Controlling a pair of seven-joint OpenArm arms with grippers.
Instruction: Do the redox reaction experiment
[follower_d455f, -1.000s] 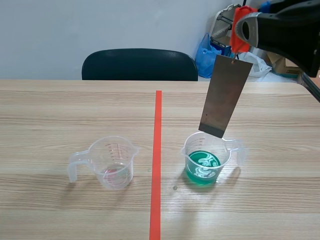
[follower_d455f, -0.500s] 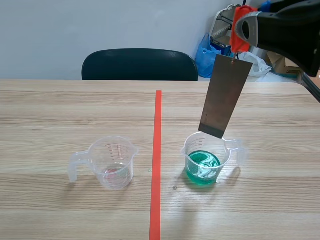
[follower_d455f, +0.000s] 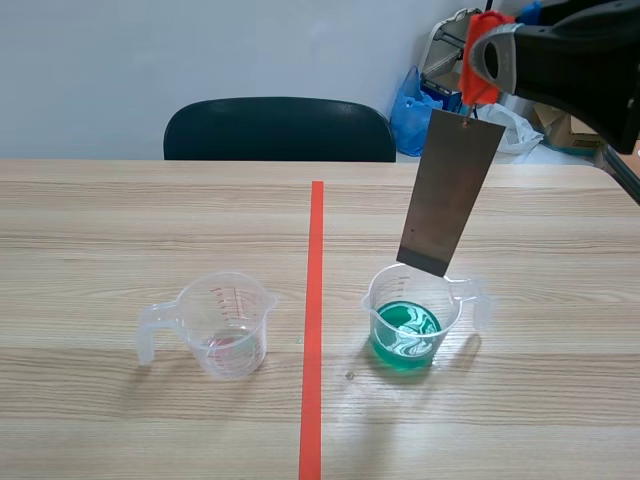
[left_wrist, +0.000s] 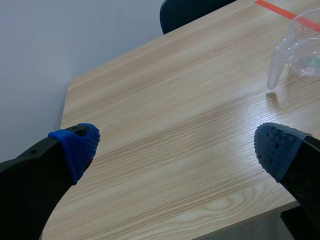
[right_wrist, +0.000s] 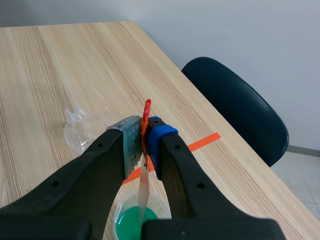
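A grey metal plate (follower_d455f: 450, 190) hangs from a red clip (follower_d455f: 482, 55), and my right gripper (follower_d455f: 478, 62) is shut on that clip, high at the right. The plate's lower edge is just over the mouth of a clear beaker of green liquid (follower_d455f: 412, 318), right of the tape line. In the right wrist view the clip (right_wrist: 146, 112) is pinched in the right gripper (right_wrist: 144, 142), with the plate (right_wrist: 144, 192) pointing down at the green beaker (right_wrist: 129, 218). A second clear beaker (follower_d455f: 225, 322), with a pinkish trace at its bottom, stands left of the line. My left gripper (left_wrist: 175, 145) is open over the table's left corner, with that beaker (left_wrist: 300, 47) off to its right.
An orange-red tape line (follower_d455f: 313, 320) runs down the middle of the wooden table (follower_d455f: 120, 220). A dark chair (follower_d455f: 280, 128) stands behind the far edge, with blue bags and boxes (follower_d455f: 415, 105) at the back right. The left arm is out of the scene view.
The white swirl in the green liquid has shifted a little. The right arm, the plate and both beakers stay where they were.
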